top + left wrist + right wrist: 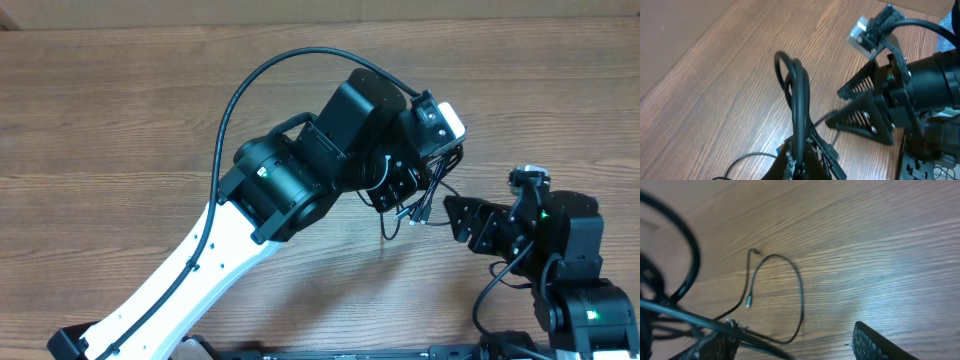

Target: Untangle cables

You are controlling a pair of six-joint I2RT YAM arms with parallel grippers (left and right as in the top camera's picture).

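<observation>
My left gripper (pixel 402 193) is shut on a bunch of thin black cables (pixel 424 203) and holds it above the table. In the left wrist view its jaws (pixel 803 161) clamp the cables (pixel 799 95), which rise in a loop, with plug ends beside the jaws. My right gripper (pixel 463 222) is open, just right of the bunch; it also shows in the left wrist view (pixel 852 107). In the right wrist view its fingers (pixel 795 337) stand wide apart. One cable strand (pixel 800 297) loops over the table, with a silver-tipped plug (pixel 748 301). Another strand crosses the left finger.
The wooden table (pixel 120 110) stretches to the left and back. The left arm's thick black cable (pixel 235 100) arcs over the table. The right arm's base (pixel 590 310) stands at the front right corner.
</observation>
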